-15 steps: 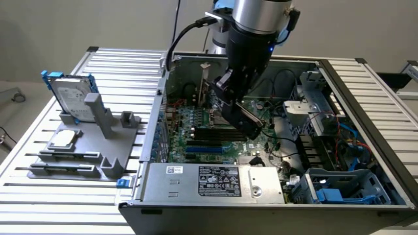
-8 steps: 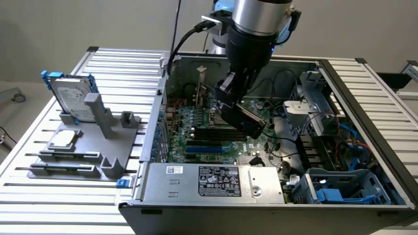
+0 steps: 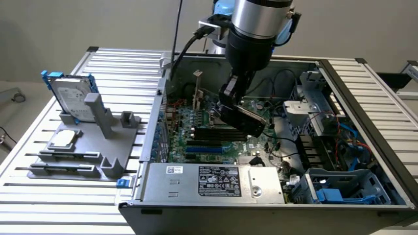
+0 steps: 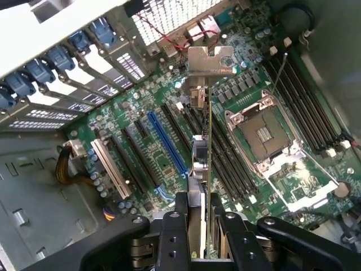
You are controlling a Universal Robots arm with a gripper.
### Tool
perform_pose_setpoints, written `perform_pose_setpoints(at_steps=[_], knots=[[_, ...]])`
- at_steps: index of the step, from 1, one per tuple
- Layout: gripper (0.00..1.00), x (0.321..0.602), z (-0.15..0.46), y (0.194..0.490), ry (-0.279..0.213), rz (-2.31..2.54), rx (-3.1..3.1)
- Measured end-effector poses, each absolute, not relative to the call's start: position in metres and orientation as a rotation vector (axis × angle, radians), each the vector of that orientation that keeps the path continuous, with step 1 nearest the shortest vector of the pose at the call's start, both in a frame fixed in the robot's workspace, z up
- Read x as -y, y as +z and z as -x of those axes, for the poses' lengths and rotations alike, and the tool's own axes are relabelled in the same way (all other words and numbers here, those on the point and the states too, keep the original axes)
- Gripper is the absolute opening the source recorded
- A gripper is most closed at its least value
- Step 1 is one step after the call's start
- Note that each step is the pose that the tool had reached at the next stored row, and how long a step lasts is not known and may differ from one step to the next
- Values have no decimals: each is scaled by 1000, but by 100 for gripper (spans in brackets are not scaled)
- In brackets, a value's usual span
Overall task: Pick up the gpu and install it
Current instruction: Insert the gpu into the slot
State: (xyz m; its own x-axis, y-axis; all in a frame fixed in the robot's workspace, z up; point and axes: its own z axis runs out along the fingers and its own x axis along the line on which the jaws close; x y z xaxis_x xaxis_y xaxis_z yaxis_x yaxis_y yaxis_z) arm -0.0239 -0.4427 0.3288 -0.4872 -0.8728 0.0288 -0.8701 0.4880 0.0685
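Firmly, the pincer [image 4: 200,231] grips the graphics card [image 3: 247,120] edge-down at the exterior view's centre, apparently so its edge faces the motherboard [image 3: 196,125] slots.

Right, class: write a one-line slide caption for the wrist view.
End effector grips the gpu edge-on over the motherboard, beside the empty processor socket.

Nothing legible anywhere: just fine white print, too small to make out, on the black label [image 3: 220,180] of the silver power supply [image 3: 171,190], equally unreadable marks on the small white sticker [image 3: 174,170] beside it, and a pale, unreadable label on the hard drive [image 3: 69,98].
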Motion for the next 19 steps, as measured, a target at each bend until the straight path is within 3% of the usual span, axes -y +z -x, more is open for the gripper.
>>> perform_pose_setpoints(at_steps=[19], knots=[[26,443,25,312,-74,-1953,2427]])
